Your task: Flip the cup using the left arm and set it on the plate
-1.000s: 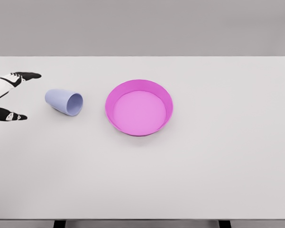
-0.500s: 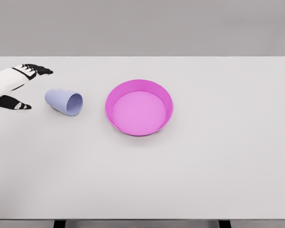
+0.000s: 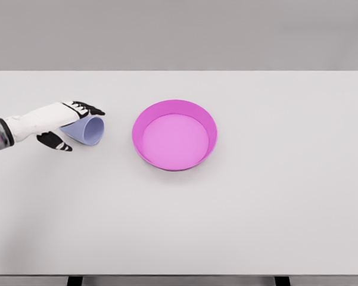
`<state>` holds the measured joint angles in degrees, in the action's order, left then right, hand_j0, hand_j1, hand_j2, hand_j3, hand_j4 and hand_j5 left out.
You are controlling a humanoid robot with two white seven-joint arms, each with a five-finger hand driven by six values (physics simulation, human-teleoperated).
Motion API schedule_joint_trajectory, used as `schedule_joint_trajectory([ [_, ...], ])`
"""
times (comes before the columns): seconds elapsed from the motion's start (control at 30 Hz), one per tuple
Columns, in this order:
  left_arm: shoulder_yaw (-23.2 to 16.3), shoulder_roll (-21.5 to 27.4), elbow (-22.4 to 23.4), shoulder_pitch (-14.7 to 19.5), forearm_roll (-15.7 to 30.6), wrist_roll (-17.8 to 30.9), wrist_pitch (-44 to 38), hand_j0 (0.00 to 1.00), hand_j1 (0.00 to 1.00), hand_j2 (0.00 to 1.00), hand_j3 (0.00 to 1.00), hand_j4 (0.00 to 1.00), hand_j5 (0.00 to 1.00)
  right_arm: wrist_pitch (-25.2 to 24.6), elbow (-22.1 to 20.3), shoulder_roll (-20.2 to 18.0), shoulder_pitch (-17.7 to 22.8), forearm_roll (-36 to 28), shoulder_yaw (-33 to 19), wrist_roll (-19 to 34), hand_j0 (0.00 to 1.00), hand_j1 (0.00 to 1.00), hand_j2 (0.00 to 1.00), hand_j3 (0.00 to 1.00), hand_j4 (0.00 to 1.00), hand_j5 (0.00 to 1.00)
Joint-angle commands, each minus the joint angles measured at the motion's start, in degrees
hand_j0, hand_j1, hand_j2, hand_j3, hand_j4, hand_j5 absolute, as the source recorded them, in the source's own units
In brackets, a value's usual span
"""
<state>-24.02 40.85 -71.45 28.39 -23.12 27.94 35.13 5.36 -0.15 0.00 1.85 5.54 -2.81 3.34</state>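
The left hand came in from the left edge and lay over the closed end of the cup. Its dark-tipped fingers reached across the top of the cup toward the rim, and the thumb hung low on the near side, so the cup body sat between the two. They looked cupped around it rather than clamped; whether they pressed on the wall could not be told from the head view.

The cup lay on its side on the bench, in the left part of it. Its long axis ran roughly left to right, base toward the hand, open mouth facing right and a little toward the camera, at the plate. That was the relation the coming move seemed to turn on: the hand met the cup from its base end, along its length, so a wrap around the wall would probably let the wrist roll the mouth upward. The plate lay just right of the cup, apart from it, near the bench's middle, and held nothing. The remainder of the bench to the right was bare.

Only the left arm showed; the right was out of view, so the left was the nearer by default.

Counted: one hand, one cup, one plate, one bench.
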Motion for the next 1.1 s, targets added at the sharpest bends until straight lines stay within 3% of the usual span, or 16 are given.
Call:
schedule_joint_trajectory([
  [0.0, -0.7, -0.4, 1.5, 0.1, 0.6, 0.0, -0.1, 1.00, 1.00, 1.00, 1.00, 1.00, 1.00, 0.0, 0.0, 0.0, 0.0, 0.0, 0.0, 0.0, 1.00, 1.00, 1.00, 1.00, 1.00, 1.00],
  [0.17, -0.6, -0.4, 5.3, 1.5, 0.7, 0.0, -0.1, 1.00, 1.00, 1.00, 1.00, 1.00, 1.00, 0.0, 0.0, 0.0, 0.0, 0.0, 0.0, 0.0, 1.00, 1.00, 1.00, 1.00, 1.00, 1.00],
  [1.07, -0.8, -4.6, 8.7, 3.2, 0.1, 0.0, -0.1, 0.98, 0.98, 0.98, 0.98, 0.98, 0.98, 0.0, 0.0, 0.0, 0.0, 0.0, 0.0, 0.0, 1.00, 1.00, 1.00, 1.00, 1.00, 1.00],
])
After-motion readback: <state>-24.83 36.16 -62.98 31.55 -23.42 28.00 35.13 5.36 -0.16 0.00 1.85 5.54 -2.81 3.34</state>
